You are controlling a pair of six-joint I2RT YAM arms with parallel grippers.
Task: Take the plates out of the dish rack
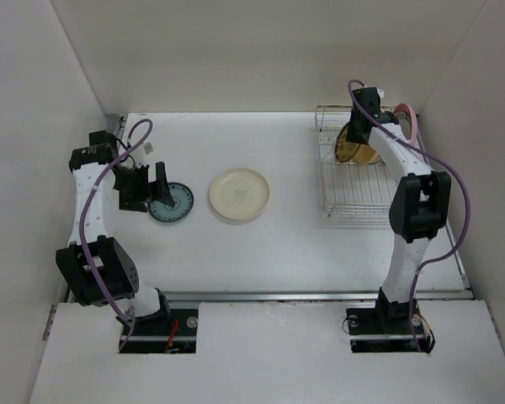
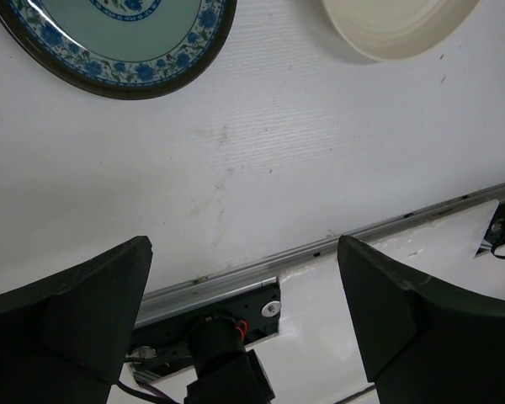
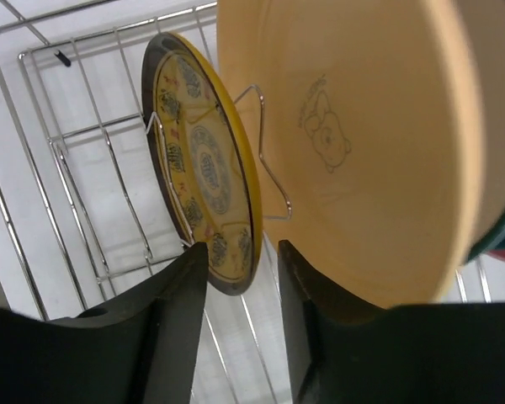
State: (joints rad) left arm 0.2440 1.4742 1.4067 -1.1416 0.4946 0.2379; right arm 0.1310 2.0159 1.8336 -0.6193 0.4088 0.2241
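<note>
Reaching into silver wire dish rack (image 1: 353, 194), right tool (image 3: 241, 252) straddles yellow-and-black patterned round plate (image 3: 202, 168), jaws unclamped; tan plate (image 3: 370, 143) crowds alongside; left tool (image 2: 244, 244) gapes wide.

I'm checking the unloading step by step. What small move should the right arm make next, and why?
Probably close the right gripper fully on the yellow-and-black plate: its fingers straddle the plate's edge in the dish rack, but a sliver of gap shows beside one finger, so lifting now might let it slip.
</note>
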